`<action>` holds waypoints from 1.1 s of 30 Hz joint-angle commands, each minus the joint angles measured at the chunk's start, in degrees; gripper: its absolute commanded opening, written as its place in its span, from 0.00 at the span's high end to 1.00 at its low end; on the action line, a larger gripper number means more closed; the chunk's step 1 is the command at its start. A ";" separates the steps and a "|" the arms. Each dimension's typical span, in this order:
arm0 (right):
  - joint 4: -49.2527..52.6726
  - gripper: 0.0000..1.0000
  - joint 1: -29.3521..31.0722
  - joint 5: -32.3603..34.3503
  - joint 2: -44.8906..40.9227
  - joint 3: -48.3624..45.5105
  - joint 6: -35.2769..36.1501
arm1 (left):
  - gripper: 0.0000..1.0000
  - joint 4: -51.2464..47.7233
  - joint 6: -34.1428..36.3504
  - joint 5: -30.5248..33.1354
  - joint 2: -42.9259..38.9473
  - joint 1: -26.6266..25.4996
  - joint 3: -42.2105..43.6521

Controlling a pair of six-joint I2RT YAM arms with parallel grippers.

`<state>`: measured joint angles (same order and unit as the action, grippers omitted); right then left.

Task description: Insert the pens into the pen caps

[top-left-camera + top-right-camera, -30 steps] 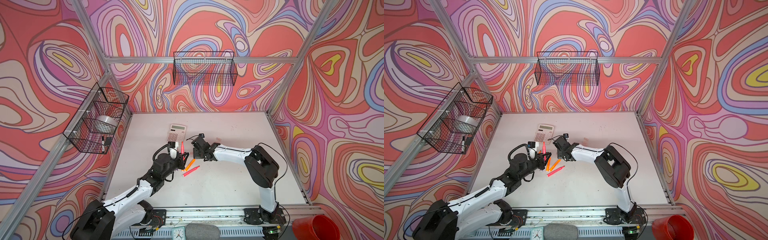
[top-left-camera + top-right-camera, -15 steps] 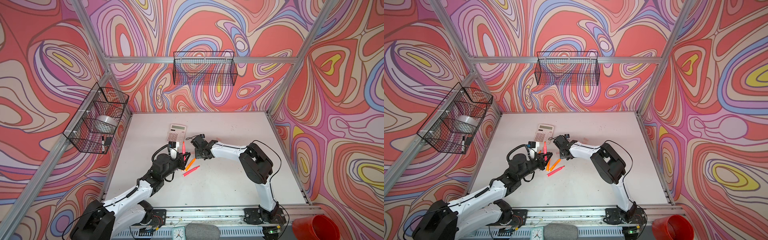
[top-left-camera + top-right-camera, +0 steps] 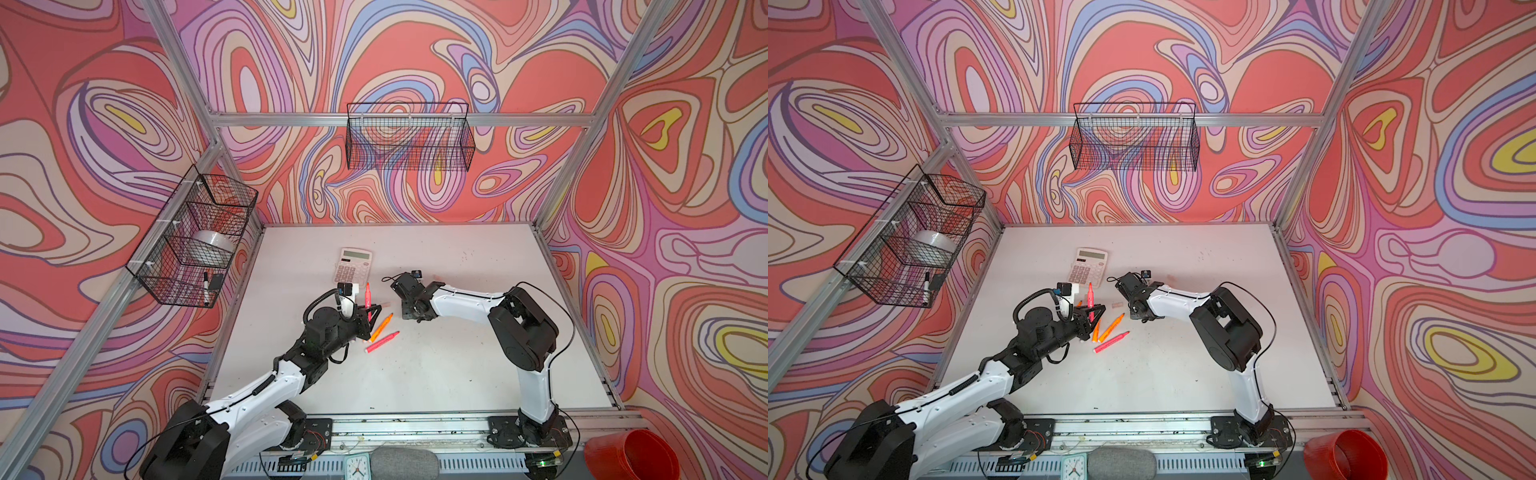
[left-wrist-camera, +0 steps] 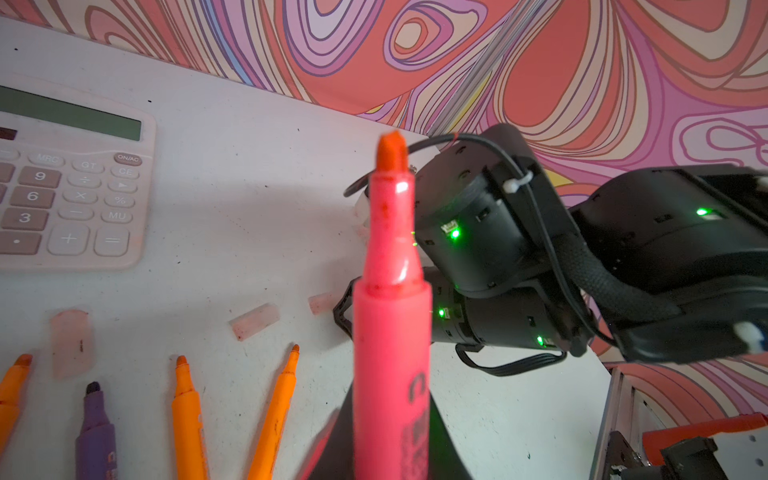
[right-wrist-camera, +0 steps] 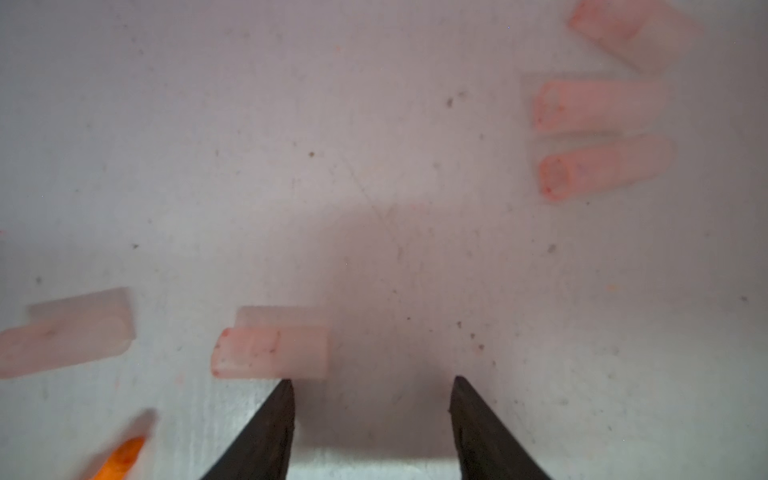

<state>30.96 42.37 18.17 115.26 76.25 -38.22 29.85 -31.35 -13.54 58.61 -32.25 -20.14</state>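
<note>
My left gripper [image 3: 369, 311] [image 4: 390, 444] is shut on a pink-red pen [image 3: 368, 292] [image 4: 390, 324], held upright with its bare tip up. On the table beside it lie an orange pen [image 3: 382, 325] and a pink pen [image 3: 381, 341]. The left wrist view shows more orange pens [image 4: 189, 415] and a purple pen [image 4: 96, 432]. My right gripper [image 3: 410, 316] [image 5: 372, 381] points down at the table, open with nothing between its fingers. One pale pen cap [image 5: 270, 349] lies just beyond one fingertip [image 5: 286, 399]. Other pen caps [image 5: 598, 106] lie scattered nearby.
A pink calculator [image 3: 352, 266] lies behind the pens. Wire baskets hang on the back wall [image 3: 409, 137] and the left wall [image 3: 195, 241]. A red cup [image 3: 631, 455] stands off the table at the front right.
My right gripper has shifted slightly right and lower over the caps, and its jaws have narrowed. The left gripper still holds the pen upright in the same place.
</note>
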 commanded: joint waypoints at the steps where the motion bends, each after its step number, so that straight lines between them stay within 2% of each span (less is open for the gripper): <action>1: 1.47 0.41 -1.95 1.03 -1.83 -2.42 -1.37 | 1.00 2.09 -0.30 -0.74 -0.77 0.12 0.22; 6: -0.61 0.42 -3.80 -2.10 -1.81 -3.35 -0.99 | 1.00 2.17 -0.42 -0.60 -0.82 0.13 0.41; 19: -1.25 0.47 -3.72 -8.25 4.50 2.33 0.56 | 1.00 2.78 -0.51 -1.14 -0.14 0.14 0.33; 25: 0.25 0.49 -3.70 -7.29 7.90 6.48 1.49 | 1.00 2.86 -0.29 -1.05 0.30 0.12 0.22; 33: 1.95 0.49 -3.19 -9.48 13.36 12.81 2.25 | 1.00 2.84 -0.26 -0.81 0.37 0.08 0.26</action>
<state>29.26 38.50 12.45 123.76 88.71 -36.29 30.28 -31.57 -13.96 59.00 -32.25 -20.14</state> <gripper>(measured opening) 0.509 0.177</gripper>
